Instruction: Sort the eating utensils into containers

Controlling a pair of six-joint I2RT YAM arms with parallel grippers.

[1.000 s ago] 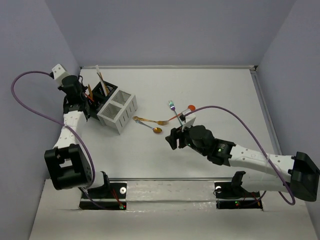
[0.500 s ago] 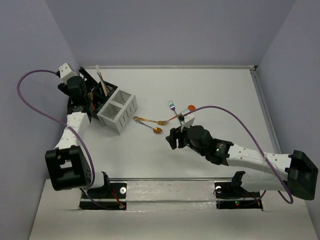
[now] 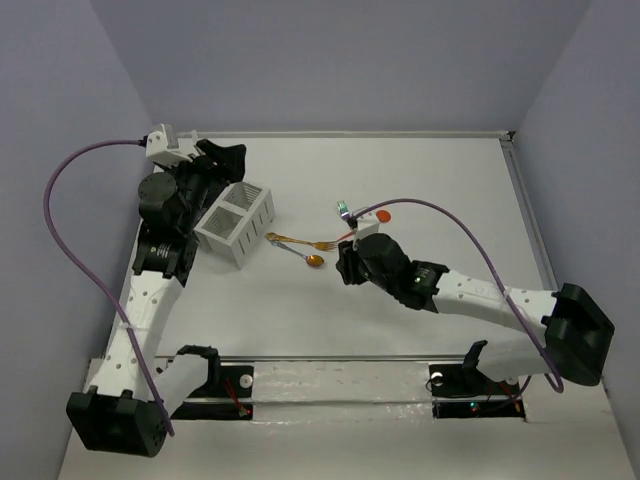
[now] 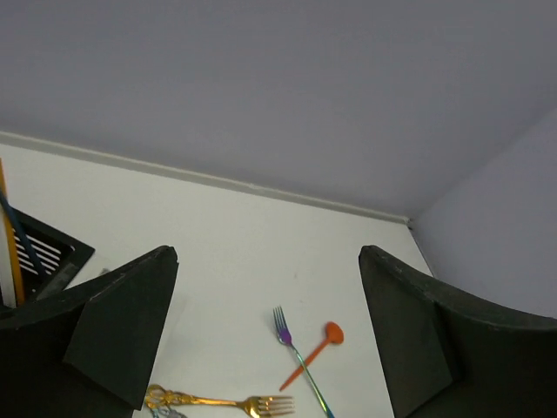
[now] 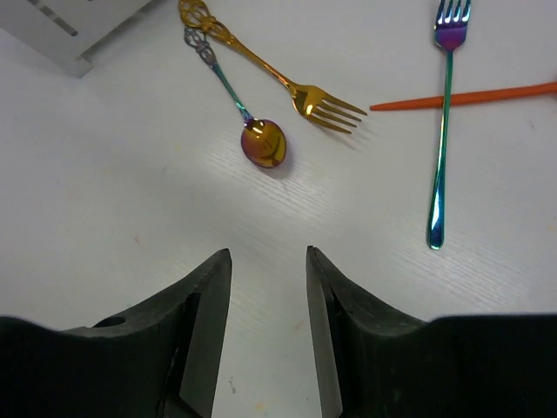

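Right fingers (image 5: 202, 300), empty and slightly parted, hover mid tabletop (image 5: 87, 192) near the spoon (image 5: 263, 144), probably to move on toward the rainbow fork; left fingers (image 4: 130, 305) gape empty by the far-left corner.

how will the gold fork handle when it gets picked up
The gold fork looks like thin polished metal: probably stiff, light and slippery. It lies flat on the table, so the right tool may struggle to get under it. The spoon lies close beside its handle and could get nudged.
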